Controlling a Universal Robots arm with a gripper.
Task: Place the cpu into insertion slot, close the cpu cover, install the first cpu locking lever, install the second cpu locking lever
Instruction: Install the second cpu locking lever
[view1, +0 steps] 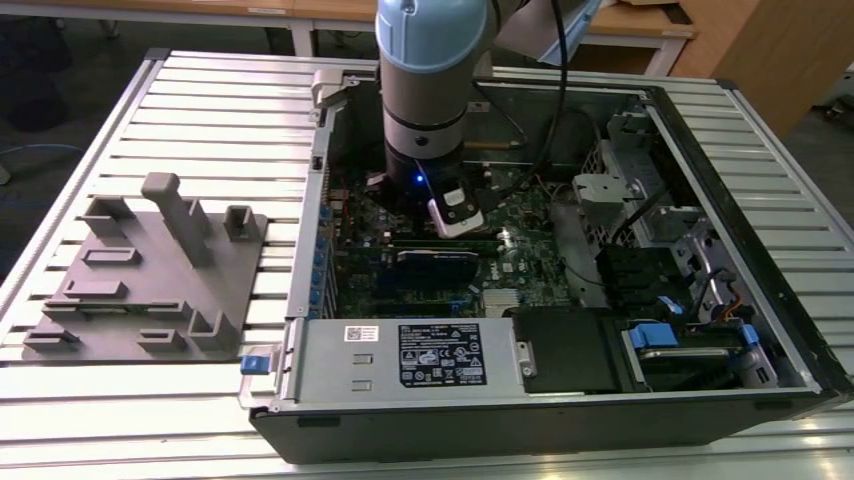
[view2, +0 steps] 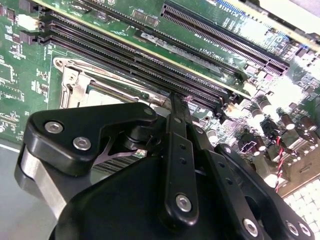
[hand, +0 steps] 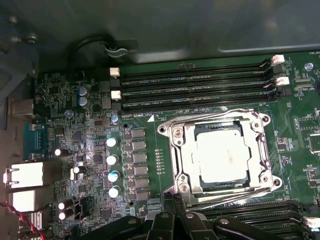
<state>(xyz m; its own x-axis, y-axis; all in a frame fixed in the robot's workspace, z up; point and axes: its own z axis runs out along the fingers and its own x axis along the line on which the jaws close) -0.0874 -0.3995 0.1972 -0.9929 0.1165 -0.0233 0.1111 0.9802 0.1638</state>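
The cpu (hand: 220, 156) sits flat in the insertion slot (hand: 176, 165) on the green motherboard (hand: 65, 100), its pale metal face showing. The cpu cover (hand: 185, 131) lies closed over it, framing the chip through its cut-out. Thin wire levers (hand: 235, 200) run along the frame's edges. Long black memory slots (hand: 195, 87) lie just beside the socket. Small silver-topped capacitors (hand: 113, 160) stand in a row near the socket. The black gripper linkage (hand: 175, 225) shows at the picture's edge.
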